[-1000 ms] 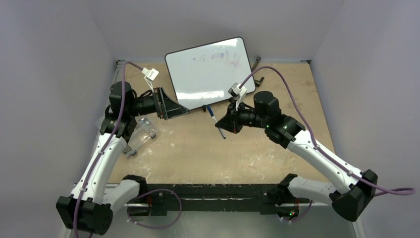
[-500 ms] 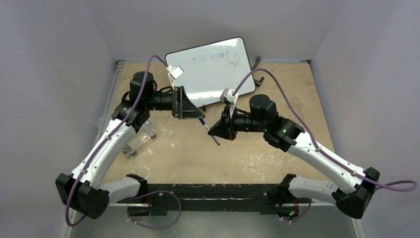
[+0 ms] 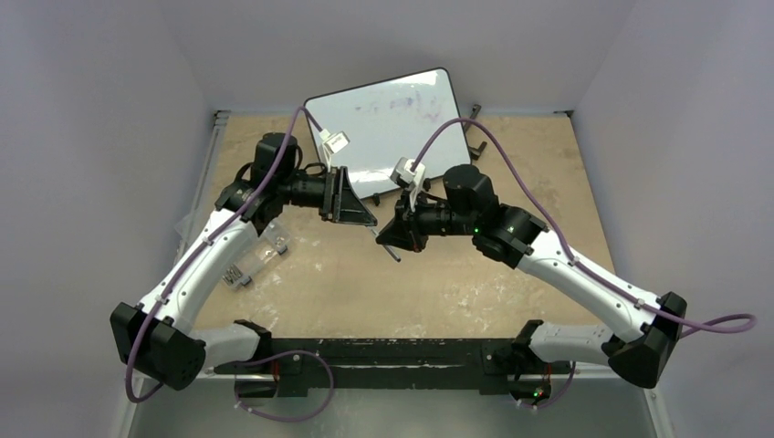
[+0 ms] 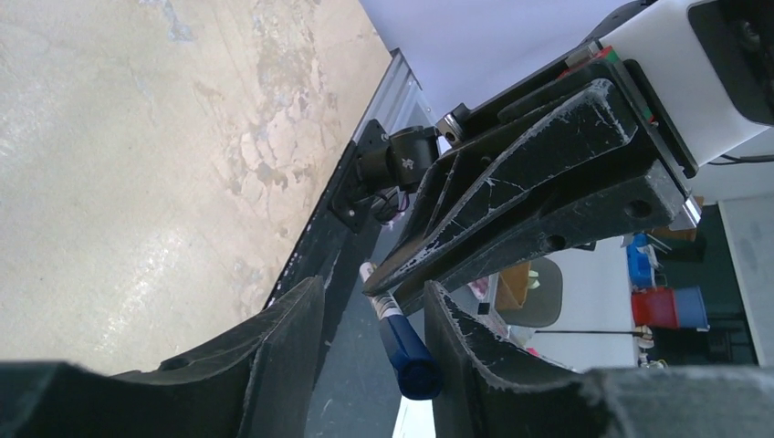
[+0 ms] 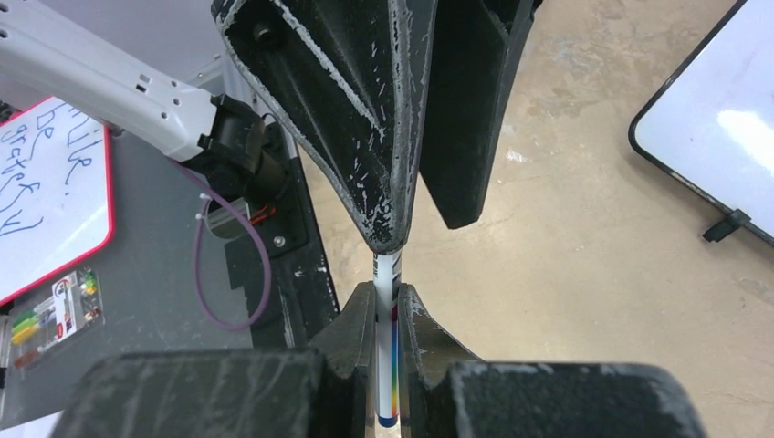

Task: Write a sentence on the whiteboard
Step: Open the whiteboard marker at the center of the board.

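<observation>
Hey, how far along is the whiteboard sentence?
Barely started. Done: the right gripper has the marker clamped. In hand: the left gripper straddles its blue cap, jaws open. Left: uncapping and all the writing; the whiteboard shows only faint smudges.

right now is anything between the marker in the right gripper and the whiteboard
Yes: the blue cap covers the marker tip, and the left gripper straddles that capped end, beside the right gripper.
</observation>
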Motion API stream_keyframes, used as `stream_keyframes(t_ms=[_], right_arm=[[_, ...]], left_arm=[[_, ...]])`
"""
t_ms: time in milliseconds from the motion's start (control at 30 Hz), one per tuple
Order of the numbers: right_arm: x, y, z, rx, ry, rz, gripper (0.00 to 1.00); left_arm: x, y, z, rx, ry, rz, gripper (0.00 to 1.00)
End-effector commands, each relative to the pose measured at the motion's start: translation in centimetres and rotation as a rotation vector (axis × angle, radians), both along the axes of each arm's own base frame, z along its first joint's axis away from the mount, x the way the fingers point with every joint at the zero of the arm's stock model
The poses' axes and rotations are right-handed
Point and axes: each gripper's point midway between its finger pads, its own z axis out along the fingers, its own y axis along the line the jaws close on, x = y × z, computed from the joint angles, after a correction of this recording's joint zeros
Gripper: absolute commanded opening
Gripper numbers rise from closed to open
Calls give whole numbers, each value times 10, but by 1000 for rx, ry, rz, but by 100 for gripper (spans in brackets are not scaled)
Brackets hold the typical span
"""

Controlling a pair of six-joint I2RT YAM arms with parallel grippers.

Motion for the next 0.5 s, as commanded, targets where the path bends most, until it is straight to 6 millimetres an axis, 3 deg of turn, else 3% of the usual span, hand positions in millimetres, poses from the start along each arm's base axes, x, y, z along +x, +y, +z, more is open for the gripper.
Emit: stream_keyframes(t_ms=[0, 100, 133, 200, 233, 433, 467], right_arm=[[7, 2, 21, 22, -69, -8, 0], [7, 4, 17, 18, -62, -5, 0], [8, 4, 16, 14, -60, -6, 0], [8, 5, 16, 13, -59, -6, 0], [8, 5, 17, 22, -62, -7, 0], [13, 6, 29, 82, -64, -51, 0], [15, 6, 29, 83, -54, -70, 8]], left_arm=[[-4, -1, 3, -2, -55, -42, 41], [-3, -2, -1, 3, -45, -51, 34], [-3, -3, -3, 2, -42, -56, 28], [-5, -3, -5, -2, -23, -73, 5], [-7, -3, -6, -2, -13, -82, 0], [-9, -1, -3, -1, -35, -49, 0], [-7, -1, -2, -5, -41, -31, 0]])
